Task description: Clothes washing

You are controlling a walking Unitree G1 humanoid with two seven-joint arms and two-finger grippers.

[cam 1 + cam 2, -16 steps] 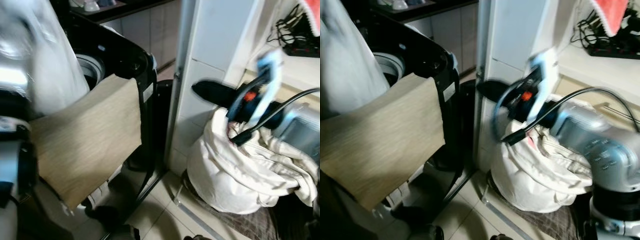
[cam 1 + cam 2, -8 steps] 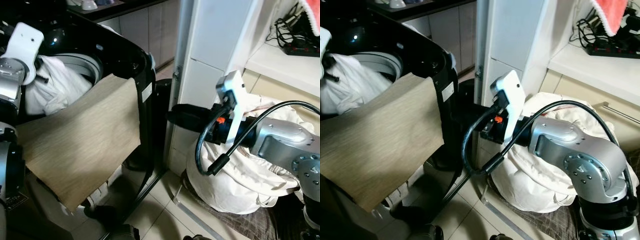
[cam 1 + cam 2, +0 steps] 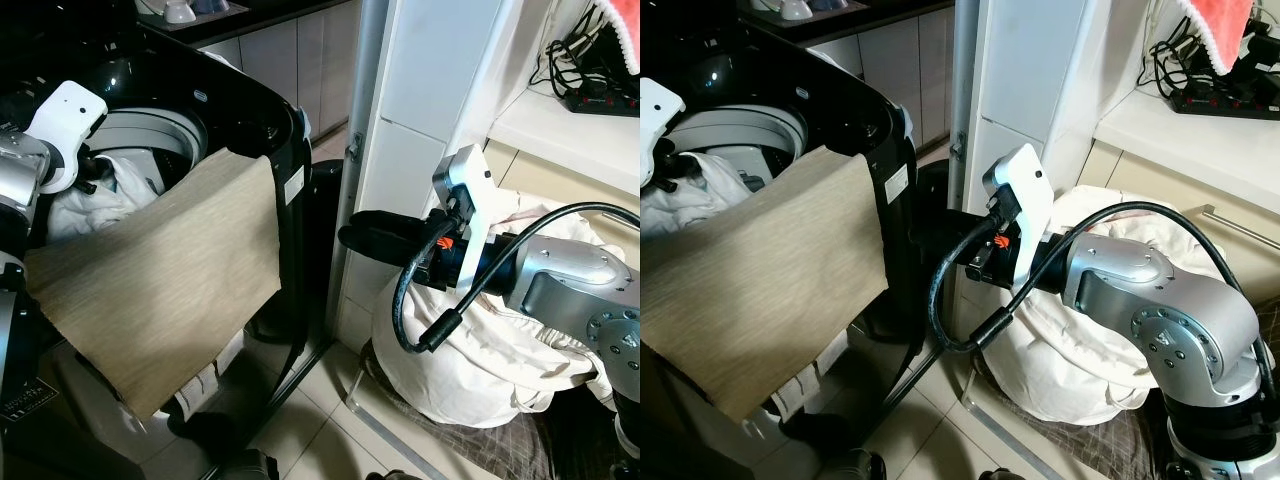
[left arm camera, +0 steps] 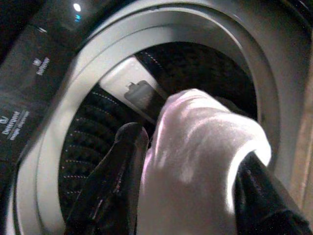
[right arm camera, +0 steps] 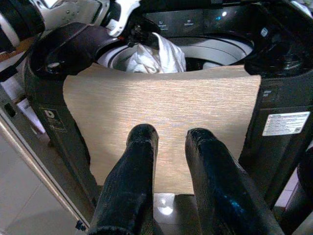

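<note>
A black top-loading washing machine (image 3: 255, 110) stands at the left with its lid open. My left gripper (image 4: 190, 147) reaches down into the drum (image 4: 98, 147) and is shut on a white garment (image 3: 75, 205), which bulges between its two fingers. A tan sheet (image 3: 160, 280) hangs over the washer's front edge. My right gripper (image 3: 375, 235) hovers in front of the white pillar, pointing at the washer's side. It is open and holds nothing. Under my right arm lies a heap of white laundry (image 3: 480, 370).
A white pillar (image 3: 420, 120) rises between the washer and the laundry heap. A shelf at the right carries a power strip with cables (image 3: 600, 95). A red cloth (image 3: 1225, 25) hangs above it. A black cable (image 3: 420, 300) loops under my right wrist.
My left arm has come down from high above the washer, lowering the white garment into the drum. My right arm swung from above the laundry heap towards the washer and holds there.
</note>
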